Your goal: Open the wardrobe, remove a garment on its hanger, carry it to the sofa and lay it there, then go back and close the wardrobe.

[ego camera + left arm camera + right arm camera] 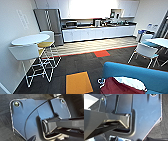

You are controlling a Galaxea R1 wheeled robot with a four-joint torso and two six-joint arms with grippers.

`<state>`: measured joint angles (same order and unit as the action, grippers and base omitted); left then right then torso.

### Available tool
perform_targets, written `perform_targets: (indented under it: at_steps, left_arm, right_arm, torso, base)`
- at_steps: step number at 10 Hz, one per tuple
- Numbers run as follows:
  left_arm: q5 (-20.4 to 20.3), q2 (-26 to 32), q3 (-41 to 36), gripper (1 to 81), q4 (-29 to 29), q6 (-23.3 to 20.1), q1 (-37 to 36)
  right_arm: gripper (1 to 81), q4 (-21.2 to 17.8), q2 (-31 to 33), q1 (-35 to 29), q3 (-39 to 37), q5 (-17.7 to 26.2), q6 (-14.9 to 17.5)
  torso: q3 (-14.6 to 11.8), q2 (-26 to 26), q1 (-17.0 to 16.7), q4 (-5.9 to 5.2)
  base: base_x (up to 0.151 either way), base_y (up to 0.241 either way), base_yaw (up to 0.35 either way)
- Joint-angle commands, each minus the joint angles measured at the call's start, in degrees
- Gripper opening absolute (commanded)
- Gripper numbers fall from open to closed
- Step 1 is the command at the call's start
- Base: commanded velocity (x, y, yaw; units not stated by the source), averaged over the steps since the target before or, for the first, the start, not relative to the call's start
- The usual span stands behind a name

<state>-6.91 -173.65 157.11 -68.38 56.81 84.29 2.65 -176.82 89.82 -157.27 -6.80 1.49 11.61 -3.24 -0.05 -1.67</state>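
The bright blue sofa [140, 72] fills the lower right corner of the head view. On its seat lies the garment [117, 87], dark maroon with a white sleeve [130, 83] spread over it. A small white loop at the jacket's near end looks like the hook of the hanger [101, 81]. Both wrist views look onto dark carpet past the robot's own dark plate and jointed bar.
At left stand a round white high table [30, 39] and white wire-legged stools [27, 53]. A steel fridge [48, 22] and a long white kitchen counter [100, 31] line the back. To the right are a white chair [146, 52] and a table [160, 41]. Dark carpet carries an orange tile [78, 82].
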Motion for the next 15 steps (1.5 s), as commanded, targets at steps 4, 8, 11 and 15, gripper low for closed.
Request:
perform_targets:
  at_steps: [4,8,11,15]
  left_arm:
    - [2.1,0.1,0.1,81.1,-0.6,-0.5,-2.1]
    - [3.0,-0.1,0.1,81.1,-0.7,-0.6,-2.1]
    - [3.7,-0.1,0.1,81.1,-0.7,-0.6,-2.0]
    - [3.7,-0.1,0.1,81.1,-0.7,-0.7,-1.9]
  right_arm:
    - [81.1,0.2,-0.7,-1.8,-0.2,3.4,0.3]
    - [81.1,0.8,-1.8,-2.4,0.0,3.3,0.8]
    - [81.1,0.8,-1.7,-3.6,0.1,3.4,0.9]
    - [81.1,0.3,-1.0,-3.5,-0.1,3.3,0.9]
  torso:
    - [0.0,0.0,0.1,0.00]
    - [0.0,0.0,0.1,0.00]
    - [0.0,0.0,0.1,0.00]
    - [0.0,0.0,0.1,0.00]
  base:
    - [0.000,0.000,0.279]
    - [0.000,0.000,0.292]
    - [0.000,0.000,0.294]
    - [0.000,0.000,0.294]
